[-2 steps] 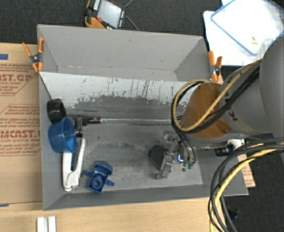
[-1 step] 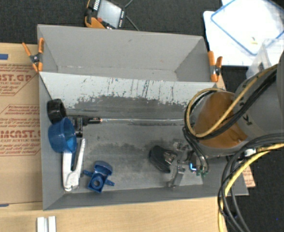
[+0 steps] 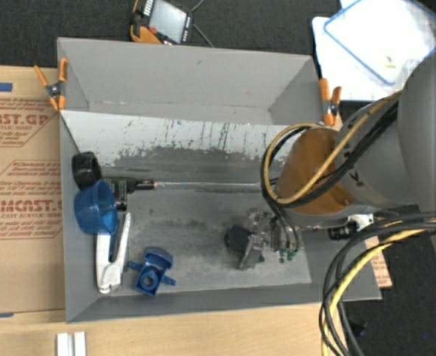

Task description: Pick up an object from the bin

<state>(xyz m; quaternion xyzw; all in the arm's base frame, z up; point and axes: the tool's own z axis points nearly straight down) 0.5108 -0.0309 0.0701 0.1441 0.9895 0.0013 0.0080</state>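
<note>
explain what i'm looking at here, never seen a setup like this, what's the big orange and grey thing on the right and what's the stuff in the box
This is one photo from a camera looking down into a grey metal bin. The big grey and orange shape with cables on the right is a robot arm reaching in. At its tip is the gripper, the part that grabs things, low over the bin floor right of the middle. A small dark grey lump lies right against it; I cannot tell whether it is gripped. By the left wall lie a black round cap, a clear blue scoop, a long white tool and a small blue plastic part. A thin rod lies across the floor.
</note>
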